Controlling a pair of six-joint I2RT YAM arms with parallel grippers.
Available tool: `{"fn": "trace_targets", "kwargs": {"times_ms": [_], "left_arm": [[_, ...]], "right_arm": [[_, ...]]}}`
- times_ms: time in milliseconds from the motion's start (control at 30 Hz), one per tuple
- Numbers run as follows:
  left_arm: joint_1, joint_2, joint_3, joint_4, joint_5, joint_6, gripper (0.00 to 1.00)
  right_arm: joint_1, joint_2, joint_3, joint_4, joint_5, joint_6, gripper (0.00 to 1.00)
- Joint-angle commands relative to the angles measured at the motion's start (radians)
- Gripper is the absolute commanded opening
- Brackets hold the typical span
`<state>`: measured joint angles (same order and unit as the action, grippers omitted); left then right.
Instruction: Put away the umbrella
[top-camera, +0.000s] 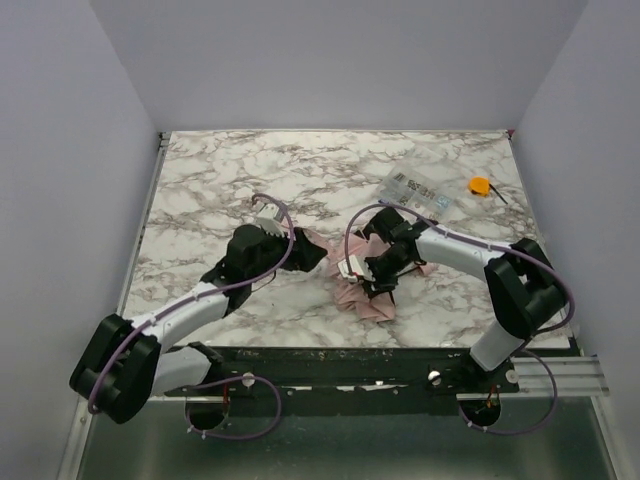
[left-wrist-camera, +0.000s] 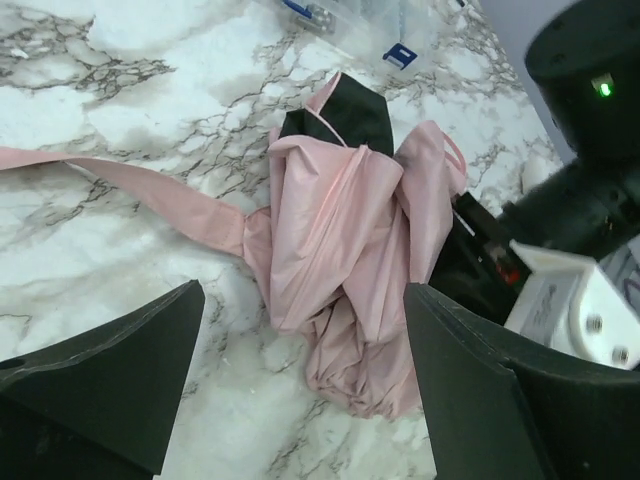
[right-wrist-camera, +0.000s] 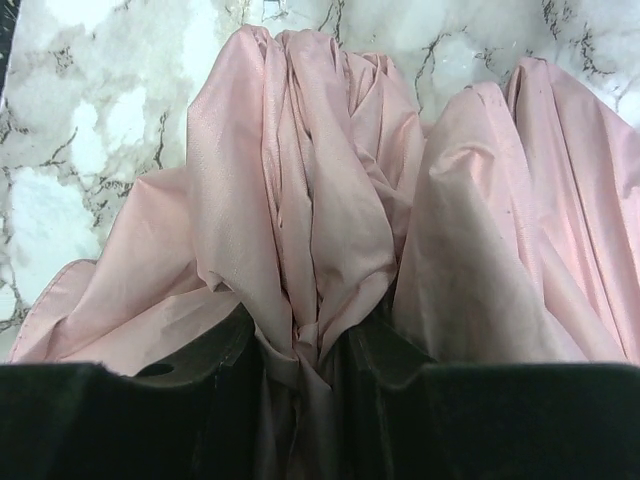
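While the right wrist view shows the right gripper (right-wrist-camera: 300, 350) pinching a fold of the umbrella (right-wrist-camera: 330, 200), the left wrist view shows the left gripper (left-wrist-camera: 305, 295) spread wide, empty (fabric just ahead). Overhead, the umbrella lies crumpled on the table (top-camera: 220, 170).

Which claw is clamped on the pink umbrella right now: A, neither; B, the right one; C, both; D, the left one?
B: the right claw pinches folds of the umbrella between its fingers, while the left claw stands wide open.
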<state>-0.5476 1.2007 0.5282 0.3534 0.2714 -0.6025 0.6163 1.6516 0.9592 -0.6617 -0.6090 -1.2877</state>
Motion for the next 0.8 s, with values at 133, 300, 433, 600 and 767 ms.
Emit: {"fn": "trace_targets", "kwargs": {"times_ms": [133,300,433,600,767], "left_arm": [[-0.208,-0.178,-0.461,0.625,0.025,0.487,0.92],[-0.292,-0.196,-0.49,0.597,-0.047,0.659,0.96],[-0.297,-0.195,-0.439,0.56,-0.013,0.744,0.98],[-0.307,-0.101,-0.348,0.499,0.005,0.797,0.98],[-0.222,0.044,-0.34,0.678,-0.102,0.363,0.98]], "right_arm": [[0.022,0.207,0.079,-0.307,-0.021,0.108,0.18],[0.022,0.207,0.076,-0.245,0.008,0.157,0.19],[0.023,0.188,0.057,-0.202,0.027,0.178,0.22],[0.022,0.159,0.034,-0.164,0.022,0.176,0.24],[0.023,0.054,-0.058,-0.038,0.035,0.151,0.29]]}}
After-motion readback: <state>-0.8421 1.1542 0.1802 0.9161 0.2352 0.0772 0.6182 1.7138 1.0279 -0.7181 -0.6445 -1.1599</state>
